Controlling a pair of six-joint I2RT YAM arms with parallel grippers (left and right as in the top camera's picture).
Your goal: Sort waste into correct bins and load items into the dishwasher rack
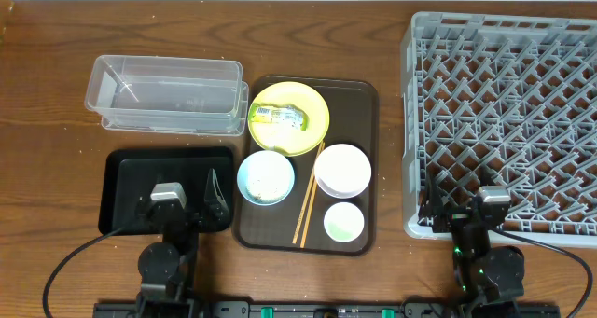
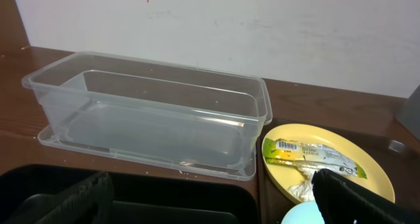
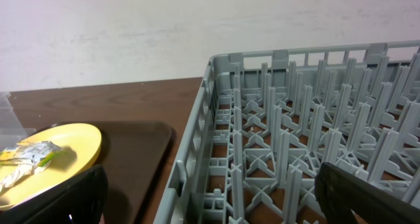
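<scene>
The yellow plate (image 1: 312, 130) on the brown serving tray (image 1: 362, 103) holds the green-yellow wrapper (image 1: 280, 118). The left wrist view shows the wrapper (image 2: 315, 155) and a white scrap (image 2: 303, 190) on it. The light blue bowl (image 1: 266, 178) holds whitish rice grains. The white bowl (image 1: 342, 169), pale cup (image 1: 343, 223) and two chopsticks (image 1: 308, 192) lie on the same tray. The clear tub (image 1: 163, 94) and black tray (image 1: 131, 183) sit at the left. The grey rack (image 1: 508, 113) stands at the right. My left gripper (image 1: 183, 199) is open and empty over the black tray. My right gripper (image 1: 464, 206) is open and empty at the rack's near left corner.
The clear tub (image 2: 151, 112) is empty and stands on its lid just behind the black tray (image 2: 177, 201). The rack (image 3: 295, 132) has upright pegs throughout. Arm cables run along the table's near edge.
</scene>
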